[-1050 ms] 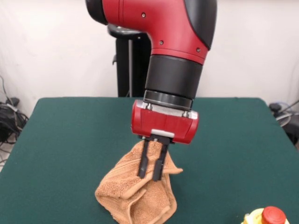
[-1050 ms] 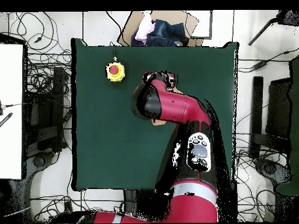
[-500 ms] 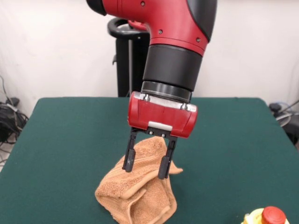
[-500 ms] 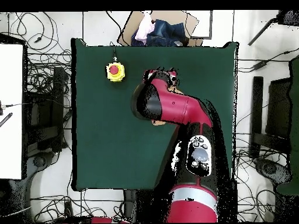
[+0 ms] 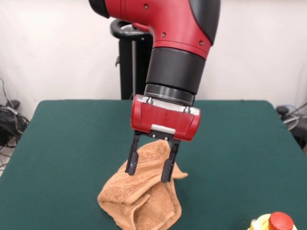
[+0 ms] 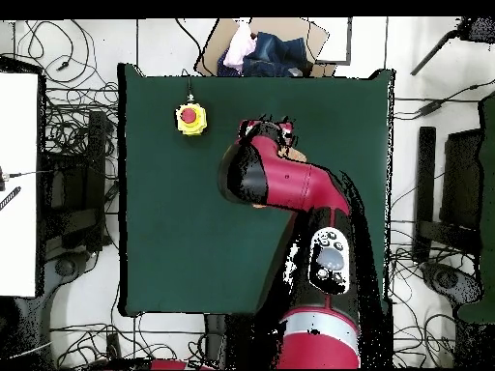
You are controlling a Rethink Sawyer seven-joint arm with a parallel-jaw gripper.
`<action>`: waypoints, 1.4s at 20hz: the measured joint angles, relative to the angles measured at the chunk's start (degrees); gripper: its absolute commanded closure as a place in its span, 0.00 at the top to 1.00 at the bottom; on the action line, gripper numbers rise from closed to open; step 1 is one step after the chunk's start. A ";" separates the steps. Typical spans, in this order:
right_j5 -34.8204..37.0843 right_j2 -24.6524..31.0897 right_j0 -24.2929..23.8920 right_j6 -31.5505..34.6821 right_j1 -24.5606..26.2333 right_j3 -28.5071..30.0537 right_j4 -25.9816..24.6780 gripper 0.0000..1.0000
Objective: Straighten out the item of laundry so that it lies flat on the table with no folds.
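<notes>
Currently the hand [image 5: 148,169] is hanging from the red and black arm [image 5: 168,43] with its two dark fingers [image 5: 131,161] spread apart and pointing down. Nothing is sitting pinched between them. Directly below and behind the fingers, the towel [image 5: 144,194] is lying on the counter [image 5: 72,143] in a crumpled mound, with a raised peak showing in the gap between the spread fingers. Actual contact of the fingertips with the cloth cannot be told. Beneath the hand, the towel is bunching into thick folds, with a hemmed edge curling down its front and a small flap jutting out past one finger. It is not lying flat.

Well apart from the hand, at the lower corner of the front view, a yellow unit with a red button [image 5: 279,222] is resting on the counter.

From overhead, the arm [image 6: 290,184] is covering the hand and most of the towel [image 6: 296,155], only a small tan strip of which is showing beside the wrist. The red button [image 6: 190,117] is sitting near one edge of the counter [image 6: 174,242], clear of the arm.
</notes>
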 measured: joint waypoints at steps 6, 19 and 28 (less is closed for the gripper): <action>-1.89 -0.39 0.38 0.01 -0.05 1.99 0.09 1.00; -3.32 -2.15 5.11 1.21 -0.97 8.04 3.06 1.00; -3.32 -2.23 3.62 1.21 -3.08 10.79 3.14 1.00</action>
